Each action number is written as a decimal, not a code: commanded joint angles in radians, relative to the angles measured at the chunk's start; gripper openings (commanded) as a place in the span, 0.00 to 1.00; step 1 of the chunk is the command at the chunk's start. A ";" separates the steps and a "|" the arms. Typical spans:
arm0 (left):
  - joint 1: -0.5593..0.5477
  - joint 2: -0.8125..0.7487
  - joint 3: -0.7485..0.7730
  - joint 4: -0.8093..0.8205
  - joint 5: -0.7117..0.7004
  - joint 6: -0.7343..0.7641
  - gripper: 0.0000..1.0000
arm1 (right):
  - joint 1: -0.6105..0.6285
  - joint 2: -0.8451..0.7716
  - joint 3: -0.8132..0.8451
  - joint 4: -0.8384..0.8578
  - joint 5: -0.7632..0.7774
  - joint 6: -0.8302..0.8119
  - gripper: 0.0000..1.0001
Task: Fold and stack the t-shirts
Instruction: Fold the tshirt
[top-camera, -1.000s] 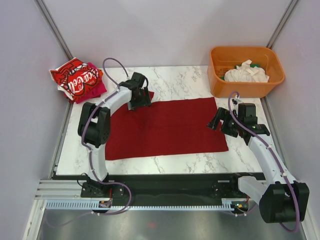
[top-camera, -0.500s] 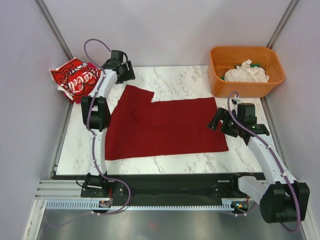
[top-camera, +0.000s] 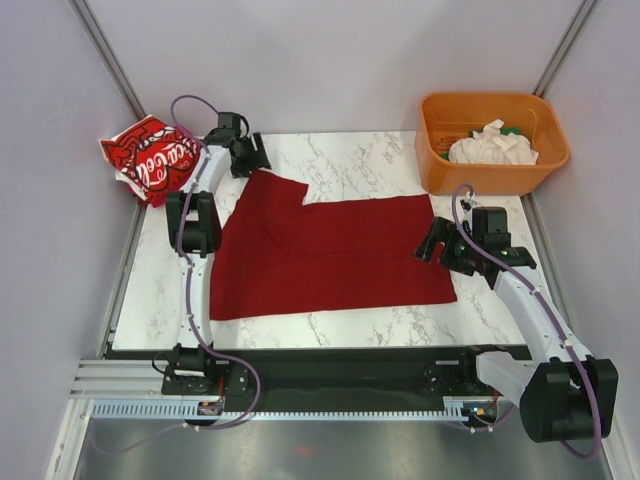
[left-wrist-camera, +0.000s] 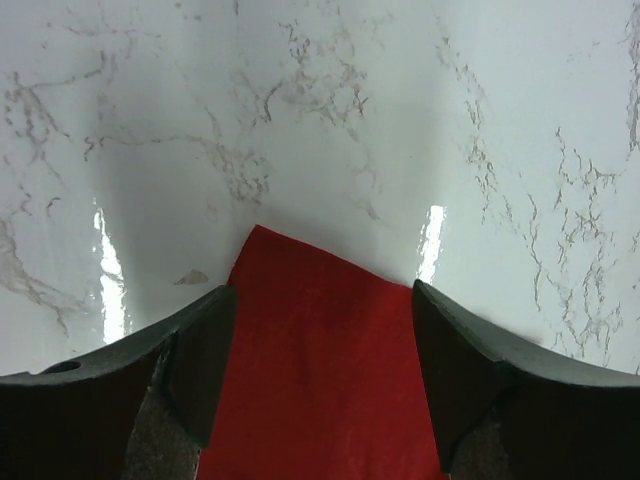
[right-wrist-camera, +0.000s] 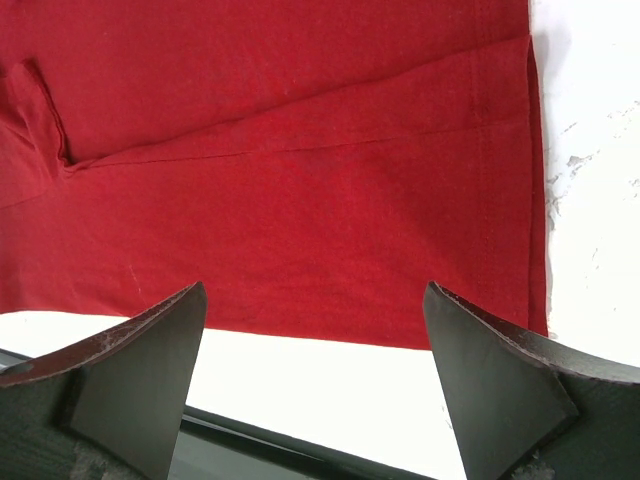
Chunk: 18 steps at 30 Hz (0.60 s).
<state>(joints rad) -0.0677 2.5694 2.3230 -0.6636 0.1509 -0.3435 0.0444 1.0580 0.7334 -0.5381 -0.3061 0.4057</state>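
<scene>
A plain dark red t-shirt (top-camera: 330, 250) lies spread flat on the marble table, one sleeve drawn out toward the back. My left gripper (top-camera: 250, 158) is open at that sleeve's far corner. In the left wrist view the sleeve tip (left-wrist-camera: 315, 340) lies on the table between the parted fingers (left-wrist-camera: 200, 370). My right gripper (top-camera: 432, 245) is open and empty, hovering over the shirt's right hem (right-wrist-camera: 300, 230). A folded bright red t-shirt with white lettering (top-camera: 150, 160) lies at the far left on a magenta one (top-camera: 160, 192). A white t-shirt (top-camera: 492, 145) lies crumpled in the tub.
The orange plastic tub (top-camera: 440, 160) stands at the back right corner of the table, just beyond the right arm. The folded stack sits at the table's far left edge against the wall. Grey walls close in both sides.
My left gripper moved from the shirt's upper left part toward the back and slightly left, and the sleeve now lies drawn out that way. The right arm barely moved.
</scene>
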 joint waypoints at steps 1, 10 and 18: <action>0.006 0.011 -0.017 0.002 0.059 -0.032 0.77 | 0.008 0.002 0.000 0.015 0.016 -0.016 0.98; 0.005 0.021 -0.031 0.001 0.128 -0.055 0.49 | 0.008 0.010 0.003 0.015 0.019 -0.015 0.98; 0.003 0.002 -0.033 0.002 0.151 -0.054 0.02 | 0.008 0.017 0.003 0.013 0.027 -0.016 0.98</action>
<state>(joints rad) -0.0612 2.5752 2.2890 -0.6567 0.2665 -0.3931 0.0486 1.0687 0.7334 -0.5377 -0.2932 0.4030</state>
